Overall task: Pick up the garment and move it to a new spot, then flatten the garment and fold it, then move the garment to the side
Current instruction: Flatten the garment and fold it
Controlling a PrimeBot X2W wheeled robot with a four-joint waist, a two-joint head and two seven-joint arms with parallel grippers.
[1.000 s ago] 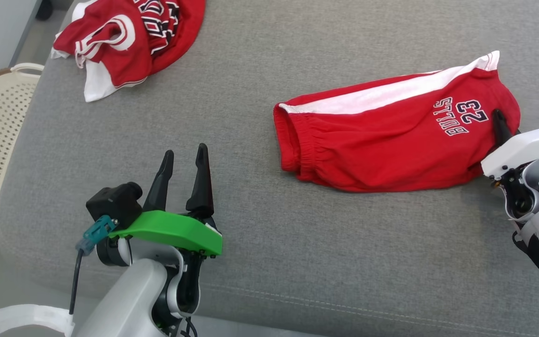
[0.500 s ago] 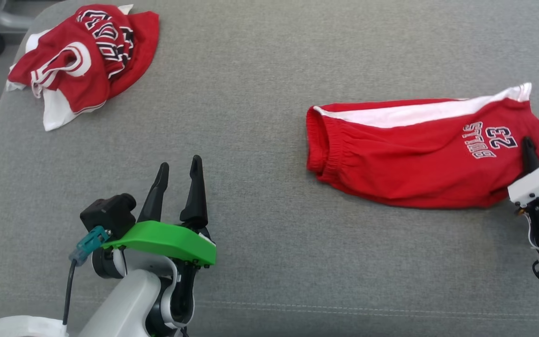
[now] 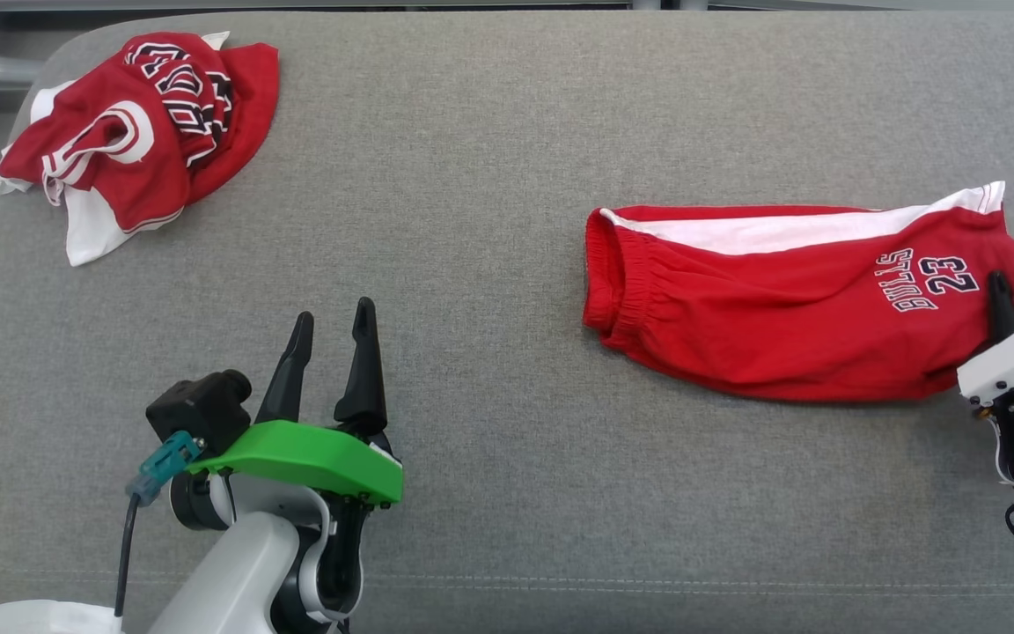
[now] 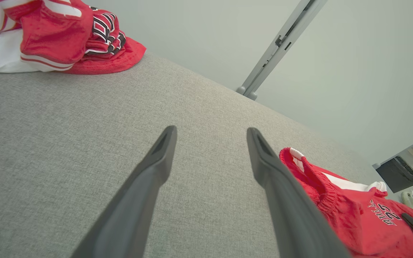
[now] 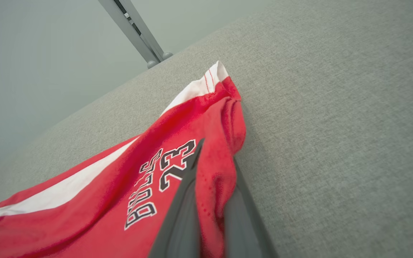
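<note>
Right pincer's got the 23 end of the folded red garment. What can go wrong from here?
1. The right pincer pinches only a thin fold at one end of the garment. Pulled from there, the cloth may slip out or the fold may open.
2. The left pincer hangs open, apart from the waistband end, so that end would likely drag and bunch on the grey cushion.
</note>
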